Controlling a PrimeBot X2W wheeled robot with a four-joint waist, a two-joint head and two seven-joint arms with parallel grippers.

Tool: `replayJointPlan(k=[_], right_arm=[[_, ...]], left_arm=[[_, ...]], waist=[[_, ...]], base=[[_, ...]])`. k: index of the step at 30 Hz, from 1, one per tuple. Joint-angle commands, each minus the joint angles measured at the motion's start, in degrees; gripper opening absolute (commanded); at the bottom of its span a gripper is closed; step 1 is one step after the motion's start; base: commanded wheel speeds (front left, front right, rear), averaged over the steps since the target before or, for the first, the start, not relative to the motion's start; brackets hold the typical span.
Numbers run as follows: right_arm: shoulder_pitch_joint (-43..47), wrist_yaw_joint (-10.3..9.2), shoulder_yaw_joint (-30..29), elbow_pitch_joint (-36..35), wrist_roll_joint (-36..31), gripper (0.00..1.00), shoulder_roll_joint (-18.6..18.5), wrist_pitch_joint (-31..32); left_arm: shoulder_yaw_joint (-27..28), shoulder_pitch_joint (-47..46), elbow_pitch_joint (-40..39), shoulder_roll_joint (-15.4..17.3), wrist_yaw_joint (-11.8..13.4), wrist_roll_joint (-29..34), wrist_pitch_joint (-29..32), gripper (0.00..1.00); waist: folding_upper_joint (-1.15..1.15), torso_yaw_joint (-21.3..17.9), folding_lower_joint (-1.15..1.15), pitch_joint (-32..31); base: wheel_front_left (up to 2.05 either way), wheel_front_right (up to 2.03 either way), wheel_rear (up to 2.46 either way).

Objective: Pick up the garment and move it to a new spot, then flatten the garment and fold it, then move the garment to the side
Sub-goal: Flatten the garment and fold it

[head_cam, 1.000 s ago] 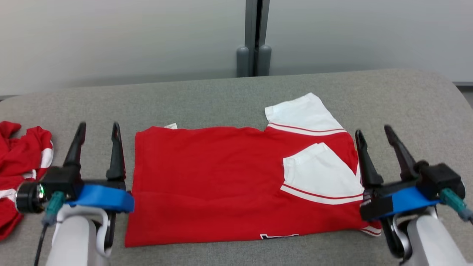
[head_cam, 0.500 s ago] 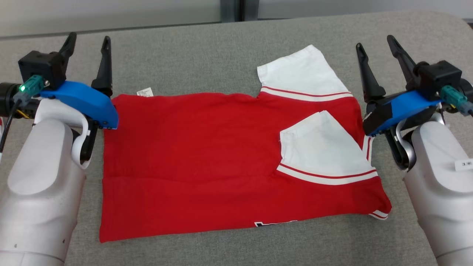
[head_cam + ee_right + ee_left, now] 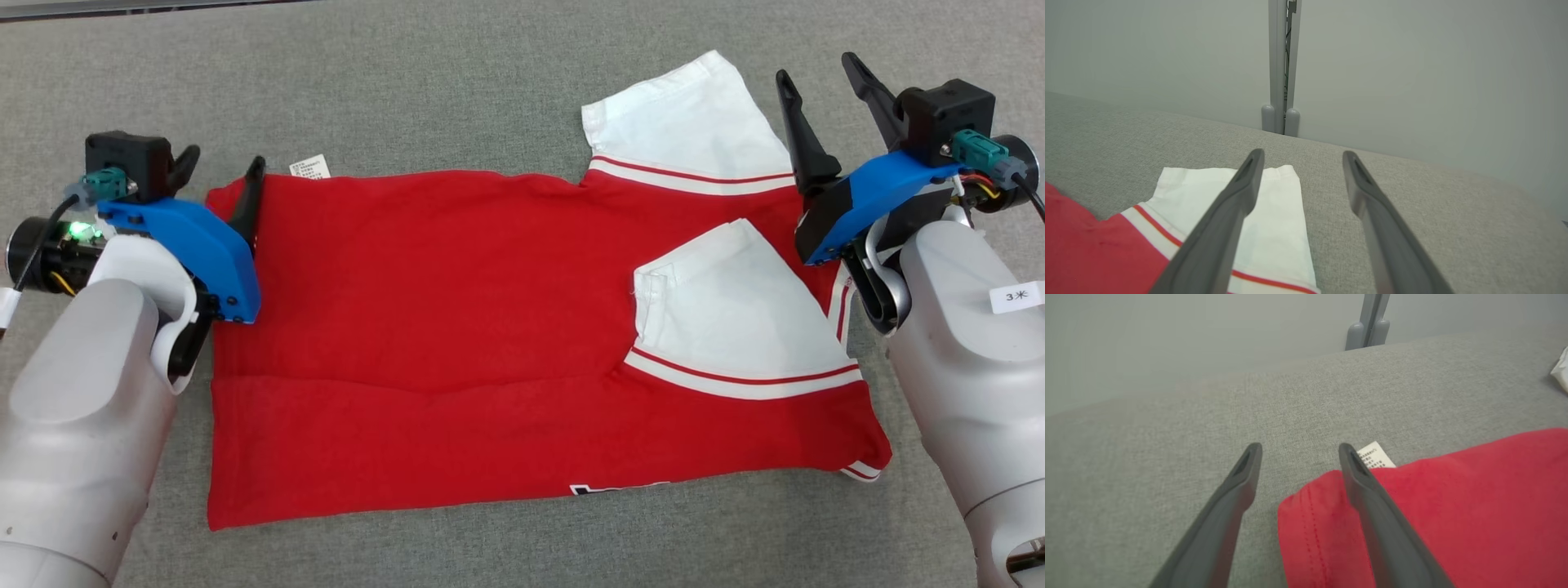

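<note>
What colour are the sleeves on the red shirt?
White sleeves with red stripe trim; head view shows best.

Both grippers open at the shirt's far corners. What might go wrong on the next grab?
The left gripper straddles a corner of the shirt beside the care label; it may pinch only the top layer.
The right gripper hangs by the far white sleeve, so it may lift that sleeve alone.
The folded-in sleeve lies loose and could slide off.
</note>
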Motion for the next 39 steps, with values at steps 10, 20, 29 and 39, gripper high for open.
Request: replayJointPlan(k=[10,20,29,39], right_arm=[[-1.2,0.01,1.4,0.9,1.5,1.0,-0.6,-0.3],[-2.1,0.01,3.1,3.7,1.5,1.0,-1.3,-0.3],[-6.7,0.01,5.0,9.2,2.0,1.0,-3.6,0.0],[-15.9,0.01,7.6,17.0,1.3,1.0,-5.2,4.4]], left_arm=[[-7.4,0.9,2.7,-0.3,-0.1,-5.7,2.3,0.67],[-10.0,-1.4,5.9,-1.2,0.1,-7.8,-3.9,0.0],[-13.4,-1.6,4.2,-3.1,0.1,-8.4,-9.6,0.0],[-16.0,-3.5,0.9,-4.6,0.1,-8.1,-13.7,0.0]], waist=[[-0.02,0.1,0.0,0.6],[-0.02,1.4,0.0,0.4],[-0.02,5.0,0.0,1.2],[-0.02,9.2,0.0,4.9]], base=[[0.0,0.0,0.0],[0.0,0.0,0.0],[0.0,0.0,0.0],[0.0,0.0,0.0]])
